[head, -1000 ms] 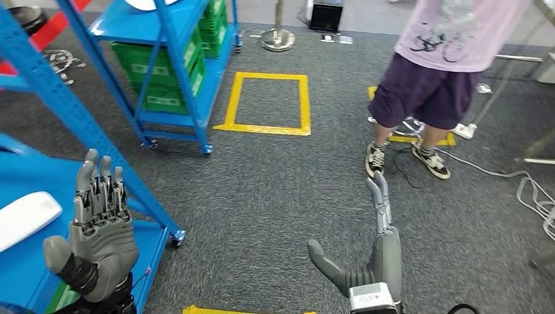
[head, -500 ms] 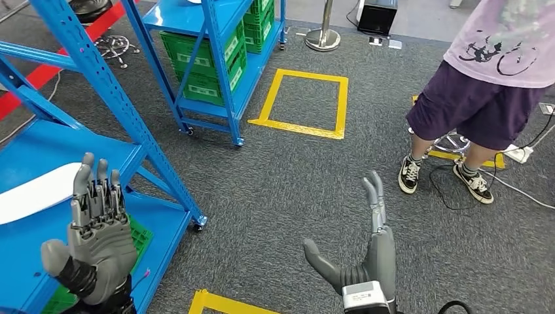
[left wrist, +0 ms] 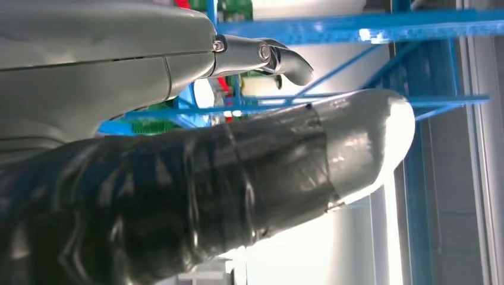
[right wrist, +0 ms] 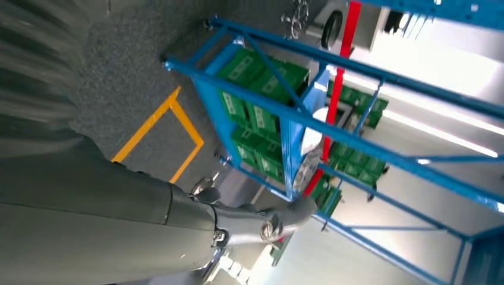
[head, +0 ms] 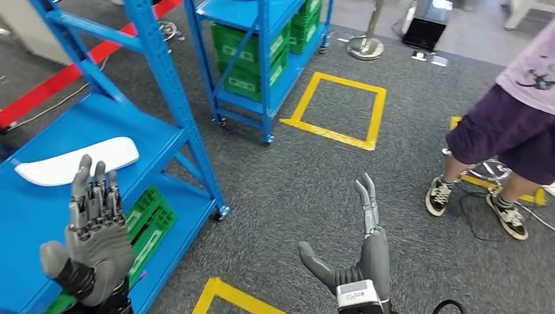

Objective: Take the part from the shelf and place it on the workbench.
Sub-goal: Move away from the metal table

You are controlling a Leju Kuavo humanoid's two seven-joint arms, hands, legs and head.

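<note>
A long white part (head: 77, 161) lies flat on a blue shelf board (head: 78, 196) of the near rack, at the left of the head view. My left hand (head: 95, 229) is raised just in front of it, fingers straight and apart, holding nothing. My right hand (head: 363, 255) hangs over the grey carpet to the right of the rack, fingers stretched forward, empty. The left wrist view shows my left hand (left wrist: 178, 154) close up with blue rack beams behind. My right hand (right wrist: 119, 214) appears in the right wrist view before a blue rack (right wrist: 285, 113).
A blue upright post (head: 177, 104) stands between the part and open floor. Green crates (head: 147, 226) sit on the lower shelf. A second blue rack (head: 262, 59) with green crates stands behind. A person (head: 504, 131) stands at the right. Yellow tape squares (head: 337, 108) mark the carpet.
The whole view has swung left: the near rack and white part now sit further into the picture and the person has slid toward the right edge. Both hands keep their pose.
</note>
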